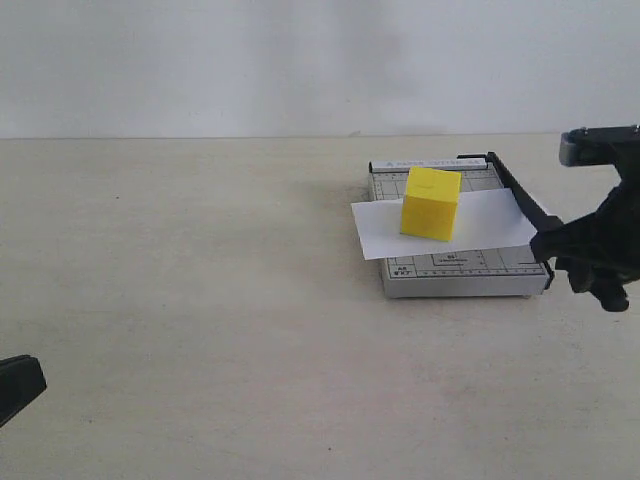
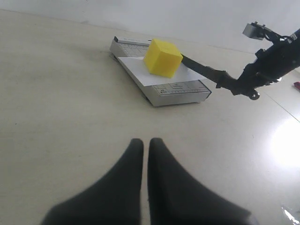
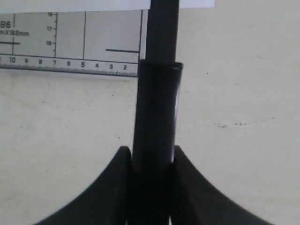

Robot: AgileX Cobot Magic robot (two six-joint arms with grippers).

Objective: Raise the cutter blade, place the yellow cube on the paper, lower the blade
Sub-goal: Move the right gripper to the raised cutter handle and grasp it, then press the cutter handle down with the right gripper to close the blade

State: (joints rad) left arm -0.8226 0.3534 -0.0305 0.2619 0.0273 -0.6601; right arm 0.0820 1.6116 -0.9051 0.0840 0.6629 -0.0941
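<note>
**Exterior view: cube on paper, blade handle gripped**

We are seeing the left gripper [image 2: 145,140] hovering at far left, fingers pressed together and holding nothing. The yellow cube [image 1: 431,204] is sitting on the paper [image 1: 385,232], which is lying across the trimmer [image 1: 455,278]. The right gripper [image 3: 151,154] is clamping the blade [image 1: 512,187] by its handle; we cannot tell whether it is fully down.
</note>
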